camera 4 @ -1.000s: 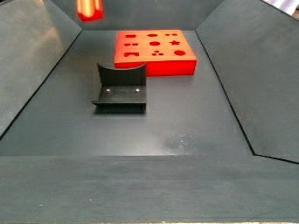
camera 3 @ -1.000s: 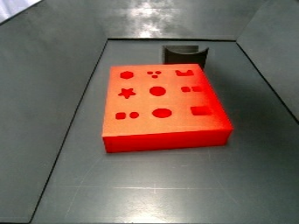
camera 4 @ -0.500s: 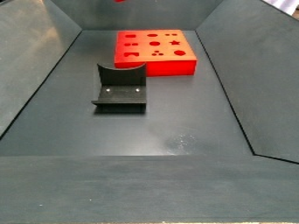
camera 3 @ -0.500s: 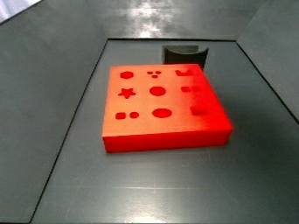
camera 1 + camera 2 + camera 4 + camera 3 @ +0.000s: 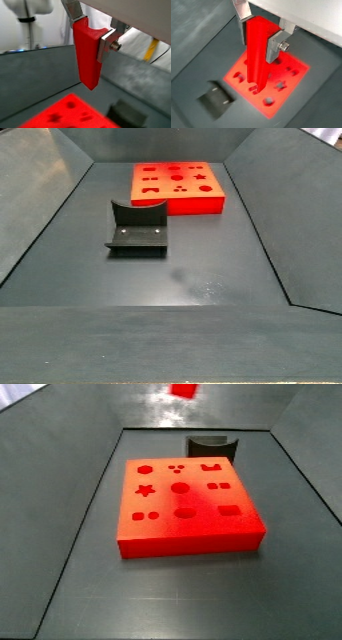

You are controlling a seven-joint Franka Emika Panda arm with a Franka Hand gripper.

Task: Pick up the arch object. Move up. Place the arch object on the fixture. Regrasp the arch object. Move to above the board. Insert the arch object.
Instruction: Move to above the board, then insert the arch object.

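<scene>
My gripper [image 5: 91, 34] is shut on the arch object [image 5: 87, 60], a bright red bar that hangs down from between the silver fingers with its arched end up between them. In a wrist view the gripper [image 5: 260, 36] holds the bar [image 5: 256, 60] high over the orange-red board [image 5: 278, 95]. The bar's tip shows at the upper edge of a side view [image 5: 185, 390]; the gripper is out of frame there. The board [image 5: 187, 532] lies flat with its shaped cutouts up. The dark fixture [image 5: 138, 228] stands empty beside the board [image 5: 178, 188].
The fixture [image 5: 214, 446] stands on the dark floor just past the board's far edge. Sloping grey walls [image 5: 47, 188] close in the floor on the sides. The fixture also shows in both wrist views [image 5: 218, 100] [image 5: 130, 114].
The arch object has left the upper edge of one side view and come into the upper edge of the other, now over the board's side of the floor. Board and fixture have not moved.
</scene>
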